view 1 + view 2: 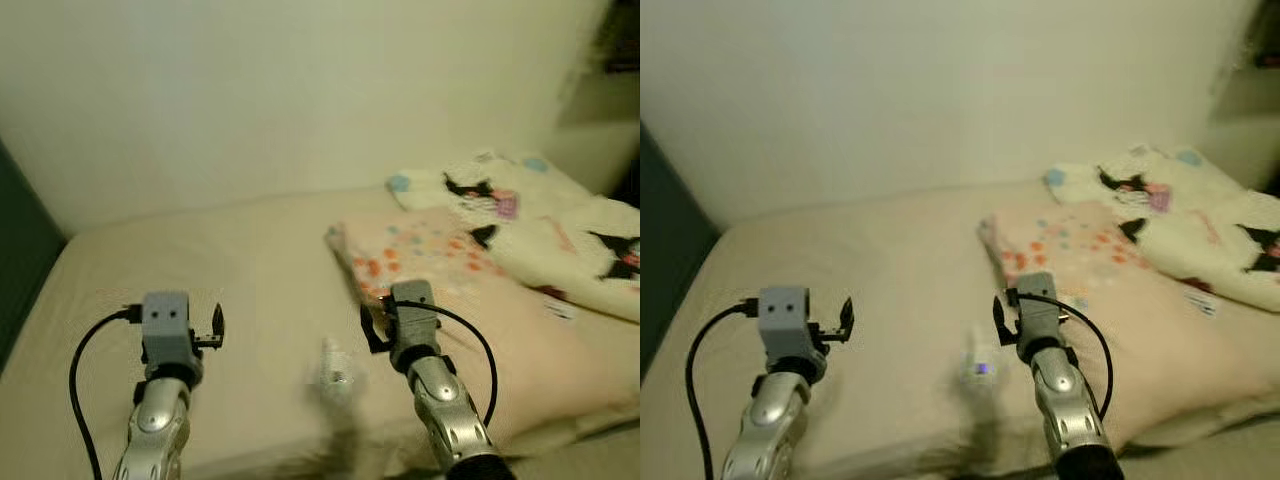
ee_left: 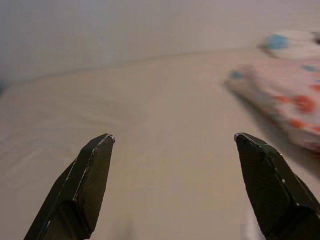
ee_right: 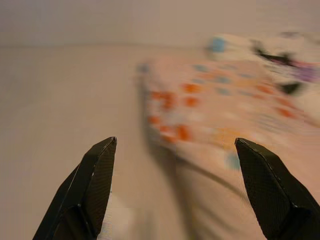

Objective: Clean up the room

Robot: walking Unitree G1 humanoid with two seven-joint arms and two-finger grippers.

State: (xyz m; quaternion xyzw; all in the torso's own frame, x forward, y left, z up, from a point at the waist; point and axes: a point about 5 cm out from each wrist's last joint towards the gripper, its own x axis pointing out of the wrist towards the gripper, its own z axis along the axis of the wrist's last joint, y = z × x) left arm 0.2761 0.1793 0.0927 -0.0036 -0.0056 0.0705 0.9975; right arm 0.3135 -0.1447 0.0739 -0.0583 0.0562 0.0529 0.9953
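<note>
Two silver arms reach out over a bed (image 1: pixel 230 260) covered in a plain cream sheet, with a pale wall (image 1: pixel 280 90) behind it. The left gripper (image 2: pixel 172 145) hangs above the bare sheet, its black fingers (image 2: pixel 90 175) spread wide with nothing between them. The right gripper (image 3: pixel 175 150) is held further right, near the edge of a folded pink blanket (image 1: pixel 450 290) dotted with orange and blue spots; its fingers (image 3: pixel 95 180) are also spread wide and hold nothing.

From the head views, a small pale object (image 1: pixel 982 362) lies on the sheet between the two arms, just beside the right arm; it is too blurred to say what it is. The right wrist view catches only a whitish smear low by one finger, which may be the same thing.

Beyond the pink blanket, a cream blanket (image 1: pixel 540 220) printed with black cartoon figures lies rumpled against the wall, overlapping the pink one's far side. The head views also take in a dark panel (image 1: pixel 20 250) at the bed's left end and a dim opening (image 1: pixel 615 60) at the upper right. Black cables loop from both wrists.
</note>
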